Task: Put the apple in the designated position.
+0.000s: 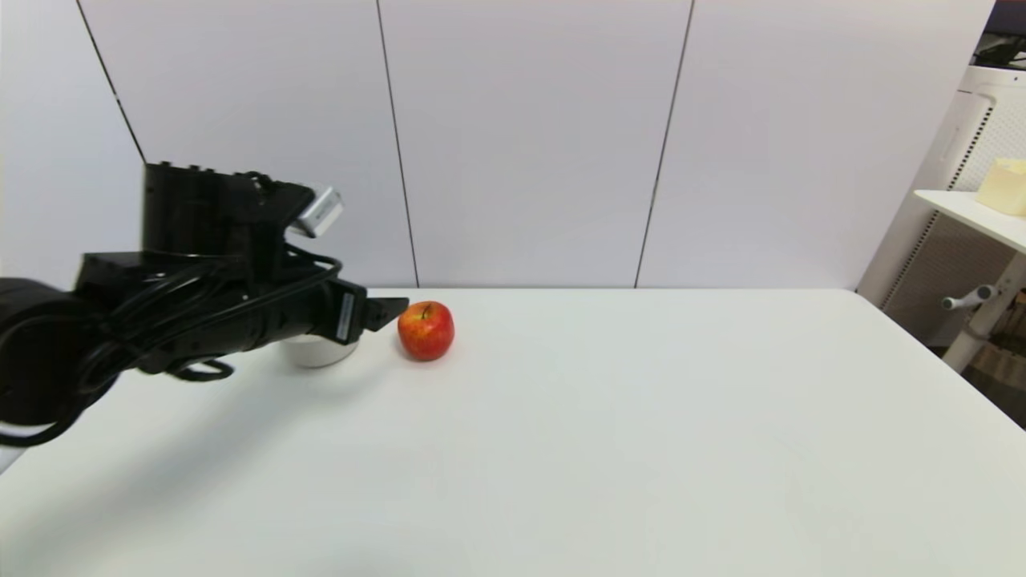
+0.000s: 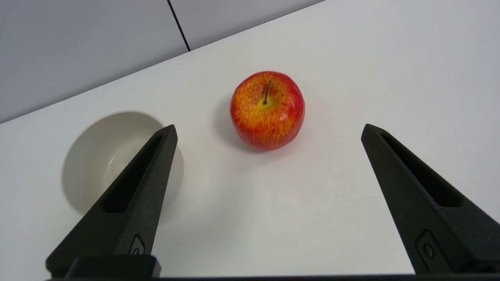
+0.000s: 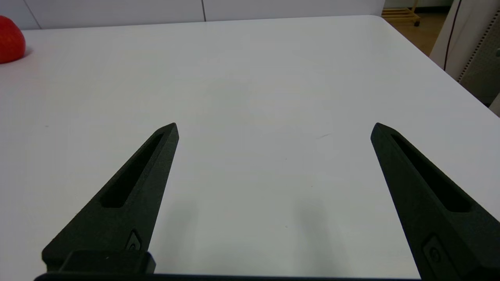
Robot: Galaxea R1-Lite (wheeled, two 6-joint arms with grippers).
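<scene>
Left wrist view shows the left gripper (image 2: 268, 130) with its jaws spread wide and nothing held between them, both black fingers (image 2: 133, 187) hanging above the white table (image 2: 351, 78). Just ahead of the open jaws, centred on the gap and clear of both tips, the apple (image 2: 267, 110) sits upright on the tabletop, stem pointing up, red with a yellow-orange blotch around the stem. Outward to one side, partly behind one finger, stands an empty white bowl (image 2: 97, 156), near the apple but not touching it. From the head view the left gripper (image 1: 385, 312) reaches in from the robot's left, its tip just beside the apple (image 1: 426, 330), with the bowl (image 1: 317, 353) mostly hidden under the arm; grey wall panels (image 1: 521, 136) rise behind the table's far edge. Right wrist view shows the right gripper (image 3: 273, 130), jaws likewise wide apart and empty, low over bare tabletop well apart from the apple (image 3: 9, 39), which shows only at the edge of that picture.
</scene>
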